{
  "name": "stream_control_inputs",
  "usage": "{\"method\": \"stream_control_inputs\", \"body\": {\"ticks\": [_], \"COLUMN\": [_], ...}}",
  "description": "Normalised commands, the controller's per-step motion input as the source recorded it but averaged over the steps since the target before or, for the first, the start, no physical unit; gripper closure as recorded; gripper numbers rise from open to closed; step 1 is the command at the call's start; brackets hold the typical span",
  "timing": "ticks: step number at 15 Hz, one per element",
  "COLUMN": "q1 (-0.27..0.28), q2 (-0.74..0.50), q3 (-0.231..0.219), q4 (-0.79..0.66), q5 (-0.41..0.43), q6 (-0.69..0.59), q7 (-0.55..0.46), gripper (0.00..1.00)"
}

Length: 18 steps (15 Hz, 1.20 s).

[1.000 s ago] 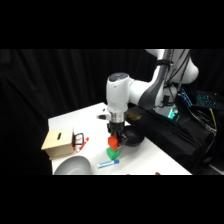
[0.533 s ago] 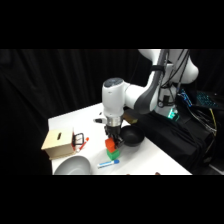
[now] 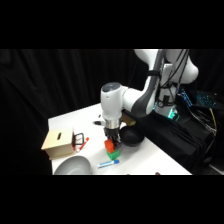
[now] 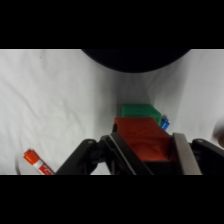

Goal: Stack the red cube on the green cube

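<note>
Start at the counter's (image 3: 65,120) left edge: the tan box (image 3: 59,142) with a slot sits there, a dark wire piece (image 3: 78,140) against its right side, and the pale bowl (image 3: 71,165) lies at the near edge below it. None of these is in your way.

Moving right, you reach the gripper (image 3: 112,141), coming down from above near the counter's middle. Its fingers (image 4: 186,154) are clamped on the red cube (image 4: 141,137), one on each side (the wrist view shows this plainly). The green cube (image 4: 138,110) rests on the counter directly beneath, its top peeking out just past the red cube's far edge, so the red one seems offset slightly toward the wrist camera rather than squarely above. I judge the coming move is to open the fingers and release the red cube onto the green one. Whether the two cubes touch yet, I cannot tell.

The blue-and-white pen (image 3: 108,162) lies just beside the green cube toward the near edge. Further right, the black bowl (image 3: 129,135) sits close behind the cubes; mind it.
</note>
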Motion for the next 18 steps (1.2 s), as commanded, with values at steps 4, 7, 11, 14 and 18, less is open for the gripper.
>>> {"method": "stream_control_inputs", "body": {"ticks": [4, 7, 11, 14, 18], "q1": [0.009, 0.01, 0.02, 0.047, 0.061], "q2": [0.05, -0.01, -0.03, -0.07, -0.13], "q3": [0.011, 0.027, 0.033, 0.025, 0.005], "q4": [0.07, 0.03, 0.01, -0.01, -0.03], "q5": [0.072, 0.084, 0.095, 0.079, 0.054], "q6": [0.05, 0.05, 0.01, -0.05, -0.12], "q7": [-0.02, -0.02, -0.01, 0.02, 0.05], "gripper": [0.7, 0.7, 0.12, 0.0, 0.0]}}
